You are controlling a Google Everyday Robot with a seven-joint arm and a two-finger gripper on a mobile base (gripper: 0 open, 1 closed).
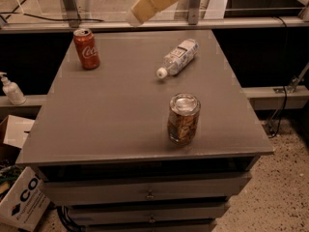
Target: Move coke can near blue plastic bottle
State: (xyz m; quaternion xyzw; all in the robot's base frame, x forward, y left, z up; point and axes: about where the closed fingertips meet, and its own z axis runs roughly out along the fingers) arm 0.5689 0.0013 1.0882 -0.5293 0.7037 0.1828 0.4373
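Observation:
The coke can [86, 49], red with white script and a silver top, stands upright at the far left corner of the grey table [111, 110]. The blue plastic bottle [178, 58], clear with a white cap and a white-bluish label, lies on its side at the far middle of the table, cap pointing toward me and to the left. My gripper [150, 3] hangs high at the top edge of the view, above the table's far edge, between the can and the bottle. It touches neither and holds nothing I can see.
A glass jar [183, 118] with tan contents and a silver lid stands near the table's front right. Drawers [149, 192] sit below the tabletop. A soap dispenser [10, 89] and cardboard boxes [24, 202] are at the left.

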